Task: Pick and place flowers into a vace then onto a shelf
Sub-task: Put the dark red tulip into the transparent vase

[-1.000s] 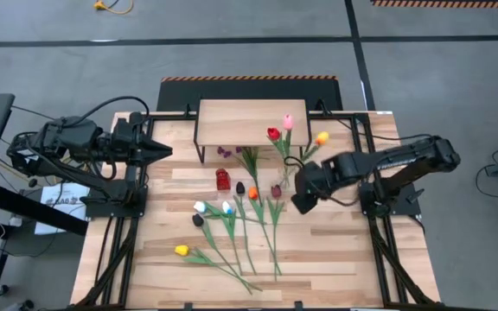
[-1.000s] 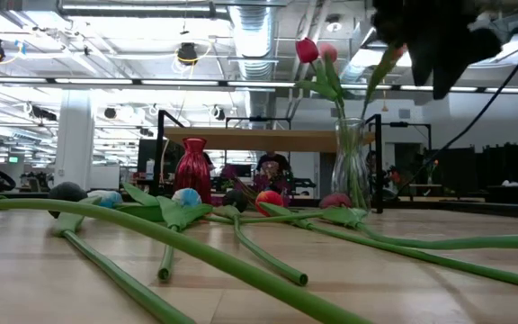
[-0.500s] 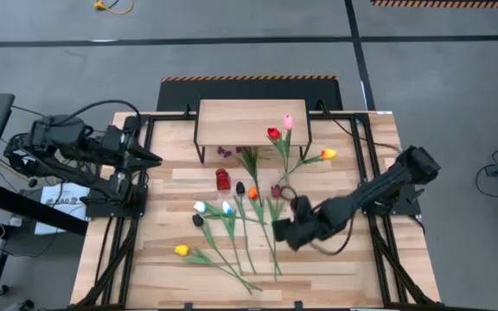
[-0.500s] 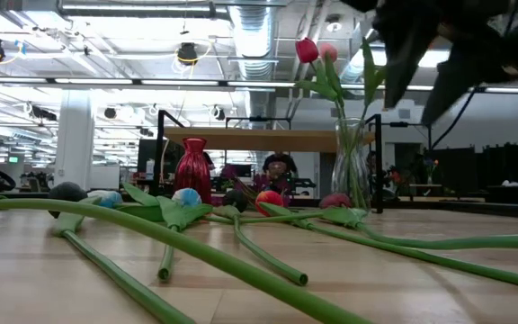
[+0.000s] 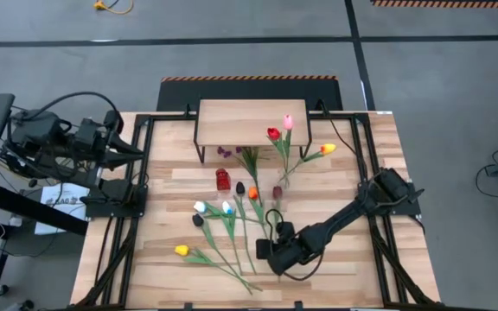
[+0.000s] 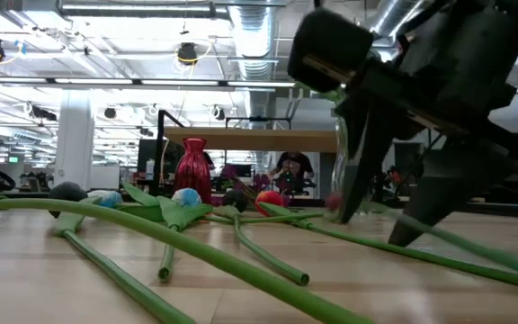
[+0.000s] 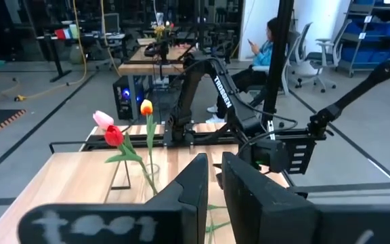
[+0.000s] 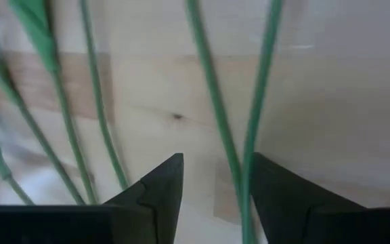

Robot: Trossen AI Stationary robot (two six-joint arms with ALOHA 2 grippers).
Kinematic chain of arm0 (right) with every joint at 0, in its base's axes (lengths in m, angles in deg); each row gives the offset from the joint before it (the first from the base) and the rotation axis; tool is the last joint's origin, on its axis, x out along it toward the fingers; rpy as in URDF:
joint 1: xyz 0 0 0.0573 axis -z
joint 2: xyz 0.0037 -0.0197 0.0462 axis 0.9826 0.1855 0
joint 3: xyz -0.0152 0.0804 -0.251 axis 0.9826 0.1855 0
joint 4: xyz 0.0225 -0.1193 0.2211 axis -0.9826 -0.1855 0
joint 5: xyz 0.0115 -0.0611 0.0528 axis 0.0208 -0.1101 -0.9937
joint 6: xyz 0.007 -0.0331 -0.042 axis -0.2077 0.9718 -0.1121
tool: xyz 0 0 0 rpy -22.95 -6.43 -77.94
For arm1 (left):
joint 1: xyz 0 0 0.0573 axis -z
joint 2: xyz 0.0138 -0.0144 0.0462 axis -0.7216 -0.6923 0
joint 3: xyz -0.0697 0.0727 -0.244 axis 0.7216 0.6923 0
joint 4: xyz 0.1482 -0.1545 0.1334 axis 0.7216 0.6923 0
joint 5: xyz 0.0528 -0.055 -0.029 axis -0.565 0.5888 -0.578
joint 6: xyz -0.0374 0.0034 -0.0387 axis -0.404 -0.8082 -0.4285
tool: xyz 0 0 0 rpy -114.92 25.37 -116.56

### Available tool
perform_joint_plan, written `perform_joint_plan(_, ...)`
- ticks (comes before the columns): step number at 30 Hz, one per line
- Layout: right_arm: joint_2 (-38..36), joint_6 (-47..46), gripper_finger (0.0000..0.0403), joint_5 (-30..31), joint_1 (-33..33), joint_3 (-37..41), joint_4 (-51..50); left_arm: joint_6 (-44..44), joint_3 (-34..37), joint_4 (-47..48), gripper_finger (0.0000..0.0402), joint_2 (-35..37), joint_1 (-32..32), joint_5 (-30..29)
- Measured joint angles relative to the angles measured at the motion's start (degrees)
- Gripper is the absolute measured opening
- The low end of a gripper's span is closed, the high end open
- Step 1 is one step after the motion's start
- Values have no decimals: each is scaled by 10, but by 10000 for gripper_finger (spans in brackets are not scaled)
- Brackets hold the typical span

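Several tulips [image 5: 232,226] lie flat on the plank table, stems fanned toward the near edge. A clear vase [image 5: 284,178] holds red, pink and orange tulips [image 5: 277,136], also in the left wrist view as tulips [image 7: 117,132]. The shelf [image 5: 252,123] stands at the far edge, with the purple sprig [image 5: 224,151] lying in front of it. My right gripper [image 5: 264,250] is low over the stems' lower ends, open, its fingers on either side of two green stems [image 8: 230,159]; whether they touch, I cannot tell. My left gripper [image 5: 133,152] waits shut at the left edge.
A small red vase [image 5: 223,180] stands left of the clear one, also in the low view as the red vase [image 6: 192,168]. A yellow tulip [image 5: 181,250] lies near the table's near left corner. A person sits in the room behind [image 7: 266,47].
My right arm has swung from beside the clear vase toward the near edge and come down low over the lying stems. My left arm has drawn back toward the left edge. The orange tulip in the vase now leans farther to the right.
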Motion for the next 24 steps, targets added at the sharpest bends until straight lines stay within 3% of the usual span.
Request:
perform_joint_plan(6, 11, -35, 121, 4, -2, -2, -21, -6, 0, 12, 32, 1, 0, 15)
perform_joint_plan(13, -7, -15, 11, 14, -2, 2, -47, -16, 0, 35, 32, 0, 0, 18)
perform_joint_plan(24, -13, 51, 1, 60, -4, -50, -70, -18, 0, 35, 32, 0, 0, 18)
